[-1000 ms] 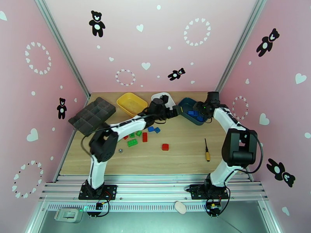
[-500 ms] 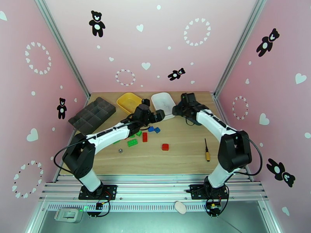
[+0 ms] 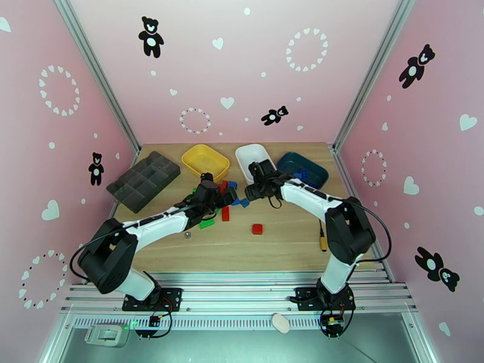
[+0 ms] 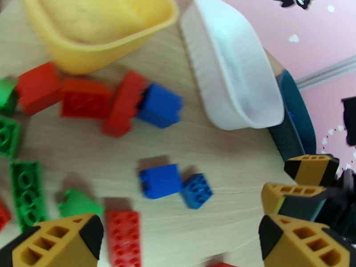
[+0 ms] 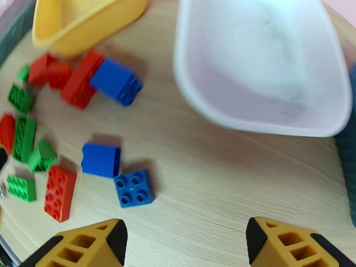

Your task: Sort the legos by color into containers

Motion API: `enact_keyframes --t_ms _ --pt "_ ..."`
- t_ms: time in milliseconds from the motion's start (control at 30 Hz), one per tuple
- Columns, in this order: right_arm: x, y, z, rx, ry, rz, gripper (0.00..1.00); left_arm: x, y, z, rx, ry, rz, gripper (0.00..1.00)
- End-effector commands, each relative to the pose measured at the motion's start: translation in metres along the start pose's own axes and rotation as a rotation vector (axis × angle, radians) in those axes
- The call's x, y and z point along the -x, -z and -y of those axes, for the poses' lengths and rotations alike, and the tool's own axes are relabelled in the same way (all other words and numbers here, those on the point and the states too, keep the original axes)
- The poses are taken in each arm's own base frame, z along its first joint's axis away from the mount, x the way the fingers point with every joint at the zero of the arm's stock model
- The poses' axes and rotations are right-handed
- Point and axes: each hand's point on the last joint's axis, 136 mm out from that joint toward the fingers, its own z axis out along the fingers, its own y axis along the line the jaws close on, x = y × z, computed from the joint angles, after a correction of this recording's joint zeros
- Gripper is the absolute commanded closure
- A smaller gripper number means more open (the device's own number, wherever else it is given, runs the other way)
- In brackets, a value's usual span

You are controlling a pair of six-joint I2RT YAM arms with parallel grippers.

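My right jaws and left jaws both stand apart, empty. The square blue lego [image 5: 133, 188] lies on the bench [image 5: 222, 183] just beside a bigger blue lego [image 5: 101, 159]. I'd straddle its free sides with the right pair, clear of that neighbour.

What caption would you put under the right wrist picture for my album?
Open right tool hovers near a blue lego, with the white tray and yellow tray beyond.

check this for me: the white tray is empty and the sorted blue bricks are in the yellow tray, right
Not quite. In the top external view the sorted blue bricks lie in the dark teal tray, not the yellow tray, which looks empty. The white tray is empty, as you said.
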Motion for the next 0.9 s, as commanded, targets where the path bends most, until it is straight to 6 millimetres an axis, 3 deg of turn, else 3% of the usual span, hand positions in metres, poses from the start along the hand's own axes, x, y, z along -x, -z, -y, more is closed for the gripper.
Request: enact_keyframes --t_ms 0,267,867 --pt "-0.011 -0.017 -0.008 -0.013 0.08 -0.043 0.28 0.01 0.011 -0.013 0.023 0.043 0.073 0.02" --pt "-0.017 -0.043 -0.028 -0.024 0.154 -0.096 0.33 0.004 0.025 -0.03 0.047 0.056 0.083 0.02" --pt "-0.011 -0.074 -0.033 -0.027 0.145 -0.13 0.41 -0.001 0.018 -0.028 0.038 0.068 0.058 0.02"
